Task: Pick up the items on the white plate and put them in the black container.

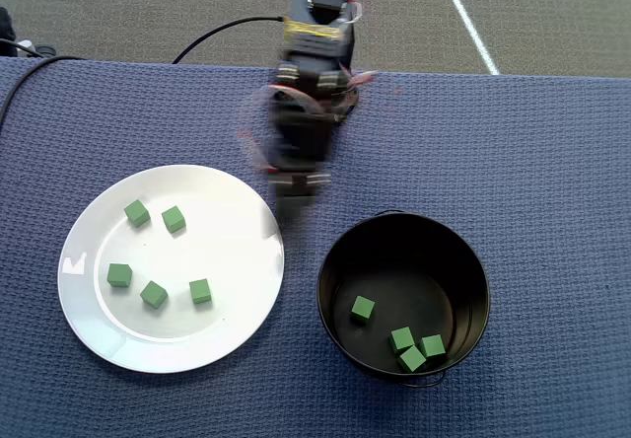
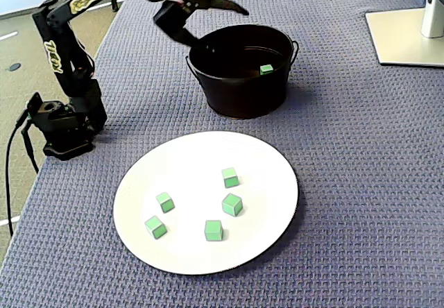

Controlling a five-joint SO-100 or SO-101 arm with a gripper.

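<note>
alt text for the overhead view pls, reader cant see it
Five green cubes sit on a white plate at left; four more lie in a black pot at right. The blurred gripper hangs between them, holding nothing visible.

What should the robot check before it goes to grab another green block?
1. Claw empty: ok, it holds no block.
2. Claw open: ok, the fixed view shows its fingers spread.
3. Claw clear of the black pot: ok, it is above and beside the rim.
4. Blocks left on the white plate: ok, five, well apart.
5. Nearest block easy to reach: ok, nothing crowds it.
6. Blocks in the pot: ok, four lie on the bottom.
</note>
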